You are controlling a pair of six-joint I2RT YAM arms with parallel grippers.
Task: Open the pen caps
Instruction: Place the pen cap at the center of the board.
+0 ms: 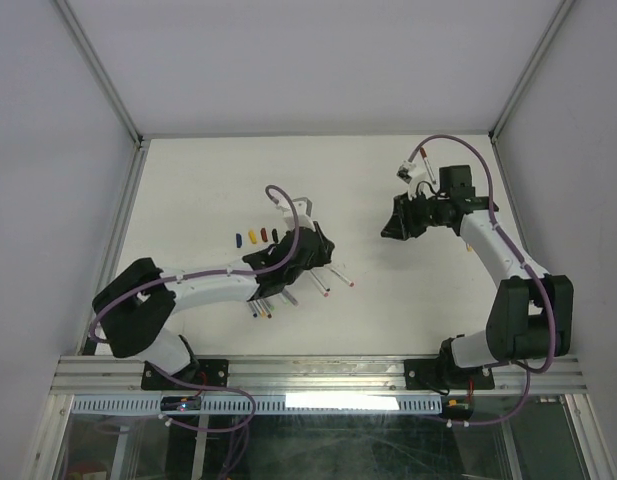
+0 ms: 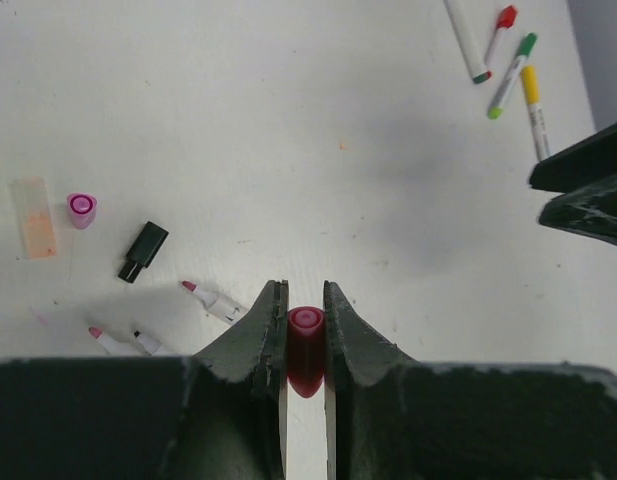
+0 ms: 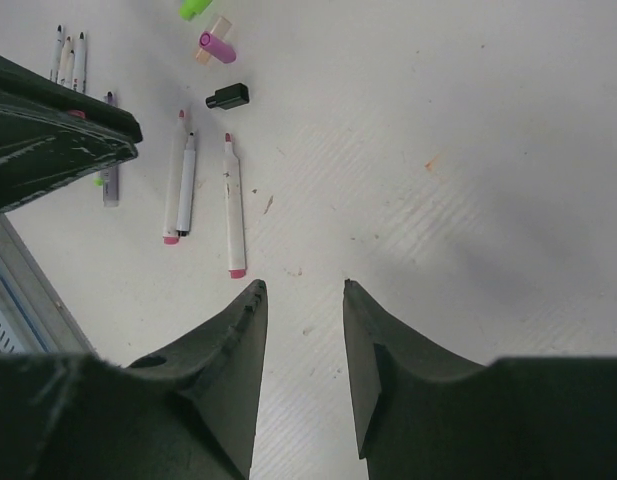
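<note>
One dark red cap (image 2: 306, 355) is pinched between the fingers of the left tool (image 2: 306, 288). No barrel is seen on it, so it is taken to be already off its pen. The cap's long axis runs along the fingers, with its open mouth toward the tips. Two loose caps are seen on the surface (image 2: 288, 120) in the left wrist view, a pink cap (image 2: 81, 208) and a black cap (image 2: 143, 251). Both lie off to the tool's left and well apart from it. From above, a short row of caps (image 1: 256, 236) is picked out just beside the left tool, again on its left. That is judged to be the relation that matters now: the loose caps lie close by on the left, so a short sideways carry and a release would be called for. The right tool (image 3: 303, 287) is spread and empty, hanging over bare surface well off to the right. Pens (image 3: 231, 205) are seen ahead of it and to its left, their long axes roughly in line with its reach. They lie between the two arms but nearer the left one. Whether any pen is capped cannot be told. If one is, the left arm is judged the closer, once its cap has been let go.
</note>
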